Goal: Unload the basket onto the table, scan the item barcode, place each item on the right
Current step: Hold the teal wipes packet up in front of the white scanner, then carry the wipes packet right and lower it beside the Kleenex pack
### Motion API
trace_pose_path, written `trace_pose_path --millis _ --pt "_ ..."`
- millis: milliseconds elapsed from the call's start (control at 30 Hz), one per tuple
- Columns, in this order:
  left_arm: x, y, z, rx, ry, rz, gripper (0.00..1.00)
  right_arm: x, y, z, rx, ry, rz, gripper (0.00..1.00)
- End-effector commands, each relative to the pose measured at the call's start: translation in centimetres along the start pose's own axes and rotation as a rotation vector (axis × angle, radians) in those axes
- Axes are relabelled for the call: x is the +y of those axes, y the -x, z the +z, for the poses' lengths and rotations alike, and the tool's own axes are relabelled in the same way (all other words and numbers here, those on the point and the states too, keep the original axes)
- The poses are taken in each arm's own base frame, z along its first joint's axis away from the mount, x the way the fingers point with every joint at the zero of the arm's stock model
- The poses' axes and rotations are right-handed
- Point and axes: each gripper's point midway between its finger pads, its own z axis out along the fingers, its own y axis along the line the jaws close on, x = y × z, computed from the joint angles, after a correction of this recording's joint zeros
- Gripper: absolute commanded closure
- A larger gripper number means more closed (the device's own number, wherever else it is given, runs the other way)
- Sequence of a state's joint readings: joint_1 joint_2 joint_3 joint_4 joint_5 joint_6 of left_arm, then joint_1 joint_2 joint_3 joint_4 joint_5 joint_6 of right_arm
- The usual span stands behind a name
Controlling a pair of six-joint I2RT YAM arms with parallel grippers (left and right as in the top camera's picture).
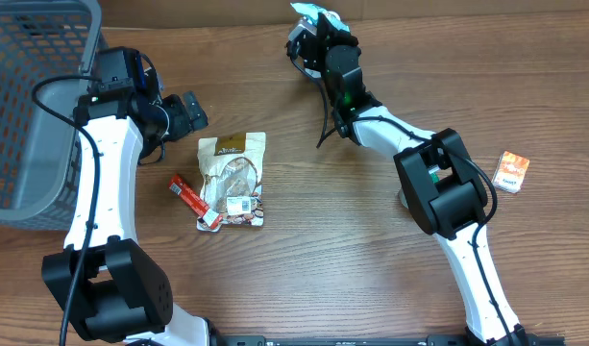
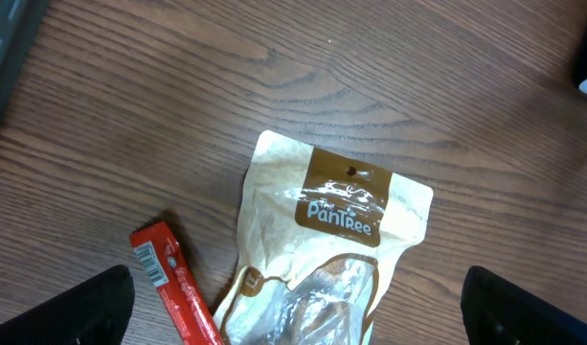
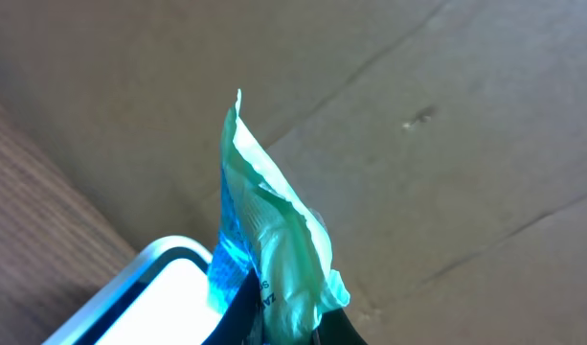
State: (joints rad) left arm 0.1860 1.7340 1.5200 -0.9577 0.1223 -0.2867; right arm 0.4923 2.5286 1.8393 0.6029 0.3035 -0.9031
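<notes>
Top centre of the overhead view: right tool [image 1: 315, 29], pinched almost shut on a teal packet [image 1: 313, 12], up off the counter [image 1: 371, 269]. In the right wrist view, packet upright and crumpled, dark print at its base too small to read. At its lower left a white-rimmed thing [image 3: 140, 287], with cardboard [image 3: 417, 115] behind, neither made out from overhead.

Upper left of the overhead view: left tool [image 1: 185, 113], spread wide, gripping nothing, just beside the top of a tan pouch [image 1: 233, 178]. In the left wrist view, "PanTree" legible in white on the pouch's brown label [image 2: 339, 196]. White sticker [image 1: 238, 204] low on the pouch, overhead only. Just beside the pouch's left edge, a red bar [image 1: 185, 190], print unreadable. Far left, grey basket [image 1: 25, 106]. Far right, orange box [image 1: 510, 171], well apart, lettering too small to read.
</notes>
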Motion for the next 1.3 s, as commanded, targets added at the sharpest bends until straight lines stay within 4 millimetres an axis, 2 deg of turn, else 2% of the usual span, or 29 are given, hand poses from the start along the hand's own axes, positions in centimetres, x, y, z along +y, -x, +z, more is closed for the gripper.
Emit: trace_pose_path --millis 0,167,333,467,533,567,633,767,867,933,1067,1200,1267 --pt "-0.1 0.6 -0.6 -0.022 -0.003 -0.013 0.00 1.2 0.2 -0.2 0.040 0.020 0.003 0.96" --pt "-0.1 0.6 -0.6 -0.022 -0.003 -0.013 0.00 2.6 0.8 -0.7 0.056 0.039 -0.008 0.96" --pt "-0.1 0.6 -0.6 -0.022 -0.003 -0.013 0.00 3.0 1.2 -1.0 0.063 0.032 -0.010 0.96" --pt "-0.1 0.6 -0.6 -0.022 -0.003 -0.013 0.00 2.3 1.2 -1.0 0.076 0.009 0.056 0.97" --pt "-0.1 0.6 -0.6 -0.022 -0.003 -0.013 0.00 1.3 2.1 -1.1 0.065 -0.008 0.096 0.97" --pt "-0.1 0.6 -0.6 -0.022 -0.003 -0.013 0.00 0.3 2.9 -1.2 0.051 -0.020 0.130 0.97" --pt "-0.1 0.6 -0.6 -0.022 -0.003 -0.013 0.00 -2.7 5.5 -1.7 0.006 -0.050 0.212 0.97" --pt "-0.1 0.6 -0.6 -0.022 -0.003 -0.013 0.00 -8.7 9.0 -3.1 -0.043 -0.099 0.297 0.97" --pt "-0.1 0.6 -0.6 -0.022 -0.003 -0.013 0.00 -13.0 10.8 -4.7 -0.037 -0.110 0.367 0.96" --pt "-0.1 0.6 -0.6 -0.022 -0.003 -0.013 0.00 -15.5 11.2 -5.9 -0.010 -0.104 0.425 0.97" --pt "-0.1 0.6 -0.6 -0.022 -0.003 -0.013 0.00 -19.7 10.2 -8.6 0.088 -0.090 0.545 0.97" --pt "-0.1 0.6 -0.6 -0.022 -0.003 -0.013 0.00 -22.2 6.7 -11.6 0.259 -0.070 0.643 0.97" --pt "-0.1 0.6 -0.6 -0.022 -0.003 -0.013 0.00 -22.8 3.9 -13.3 0.379 -0.060 0.676 0.96"
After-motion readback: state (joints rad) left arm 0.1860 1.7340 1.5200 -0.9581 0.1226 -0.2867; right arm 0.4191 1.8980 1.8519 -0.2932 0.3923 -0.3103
